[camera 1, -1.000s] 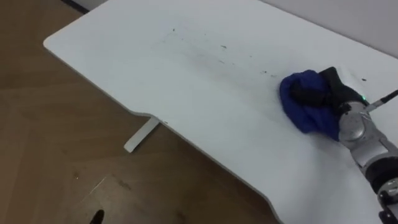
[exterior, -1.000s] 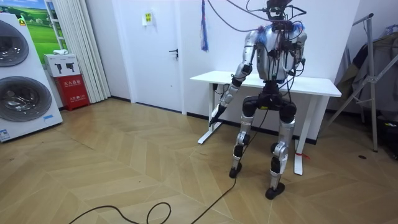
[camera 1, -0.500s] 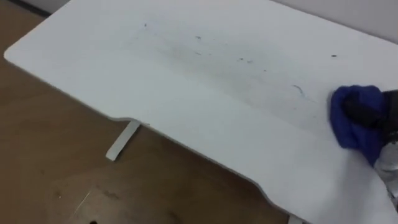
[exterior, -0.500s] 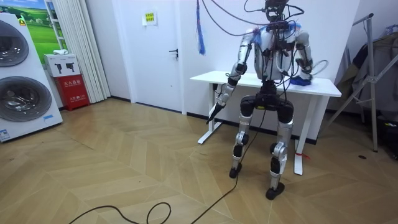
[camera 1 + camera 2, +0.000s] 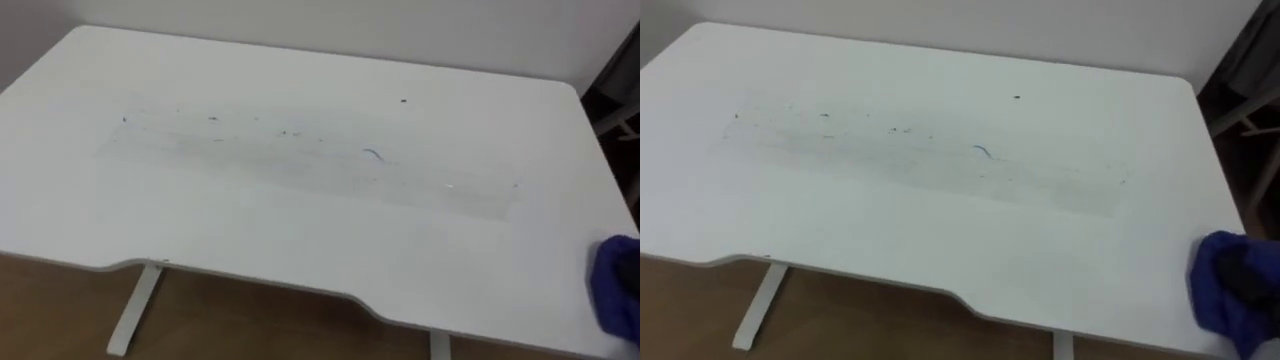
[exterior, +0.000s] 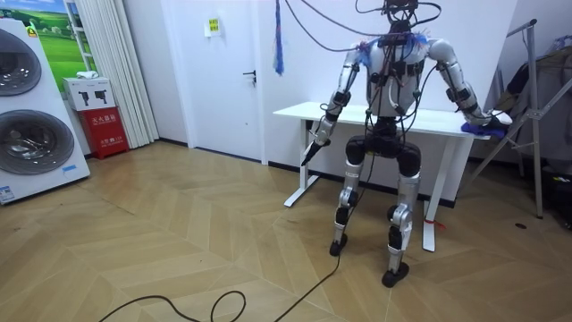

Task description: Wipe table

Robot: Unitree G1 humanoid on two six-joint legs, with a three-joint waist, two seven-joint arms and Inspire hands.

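Blue cloth (image 5: pixel 1225 300) right out at the tabletop's (image 5: pixel 940 230) right front corner, right robot hand (image 6: pixel 481 117) on it, grip can't be told, faint marks (image 5: pixel 983 151) mid-surface, open white surface leftward, left robot hand (image 6: pixel 311 154) hanging off the left end, state unreadable.

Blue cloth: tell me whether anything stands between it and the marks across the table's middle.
Nothing visible does. The blue cloth lies under the right hand at the right front edge of the table; the top between it and the marks is bare.

Cloth (image 5: pixel 1225 292) on table (image 5: pixel 940 220) — rt edge
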